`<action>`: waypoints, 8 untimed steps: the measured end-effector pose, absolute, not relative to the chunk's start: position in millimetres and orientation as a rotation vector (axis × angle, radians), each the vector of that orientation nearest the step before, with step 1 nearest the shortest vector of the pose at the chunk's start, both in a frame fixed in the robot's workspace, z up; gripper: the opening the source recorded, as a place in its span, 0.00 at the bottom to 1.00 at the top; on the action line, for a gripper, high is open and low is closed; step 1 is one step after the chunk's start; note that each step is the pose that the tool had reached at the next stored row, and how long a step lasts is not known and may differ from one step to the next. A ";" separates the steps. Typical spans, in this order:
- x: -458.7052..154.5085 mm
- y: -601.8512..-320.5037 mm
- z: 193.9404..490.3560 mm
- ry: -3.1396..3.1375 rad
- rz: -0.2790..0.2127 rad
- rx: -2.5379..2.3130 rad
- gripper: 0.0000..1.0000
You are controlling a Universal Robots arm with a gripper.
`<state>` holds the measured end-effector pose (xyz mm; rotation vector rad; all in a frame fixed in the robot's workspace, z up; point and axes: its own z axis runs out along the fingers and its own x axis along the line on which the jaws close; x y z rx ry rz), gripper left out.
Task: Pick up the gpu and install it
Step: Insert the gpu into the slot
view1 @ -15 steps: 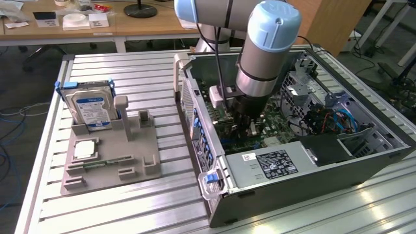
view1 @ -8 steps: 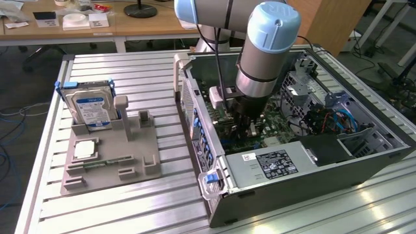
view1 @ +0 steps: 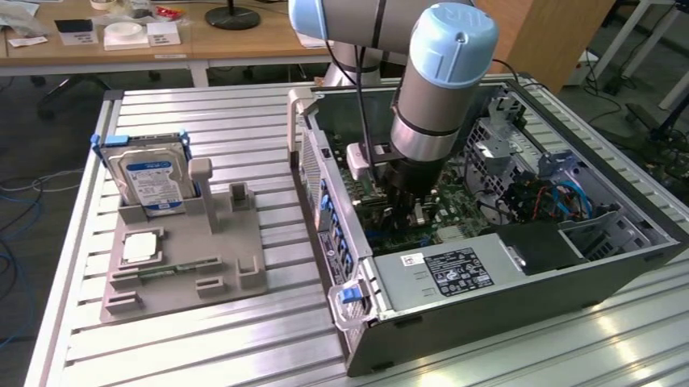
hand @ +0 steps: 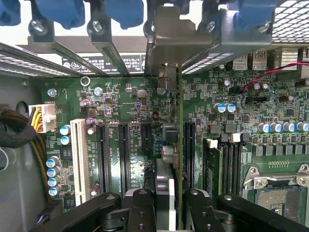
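Wrist view: tool [hand: 164, 203] clamped on upright gpu [hand: 170, 145] above motherboard [hand: 120, 96], black slots [hand: 124, 154] alongside, bracket [hand: 181, 43] ahead.

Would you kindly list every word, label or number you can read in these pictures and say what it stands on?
No text can be read with certainty.
Hard drive: blue-white label, print too small.
Power supply: black label and white sticker, print too small.
Motherboard: white slot markings, and "POWER"-like print by the white connector, too blurred to confirm.
Black sticker behind the slot brackets: white lines, unreadable.
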<state>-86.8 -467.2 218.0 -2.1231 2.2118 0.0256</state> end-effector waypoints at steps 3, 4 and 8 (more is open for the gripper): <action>-86.8 -467.2 217.7 2.212 0.026 -2.123 0.28; -86.8 -467.2 217.5 2.212 0.026 -2.123 0.28; -86.8 -467.1 216.8 2.212 0.025 -2.123 0.28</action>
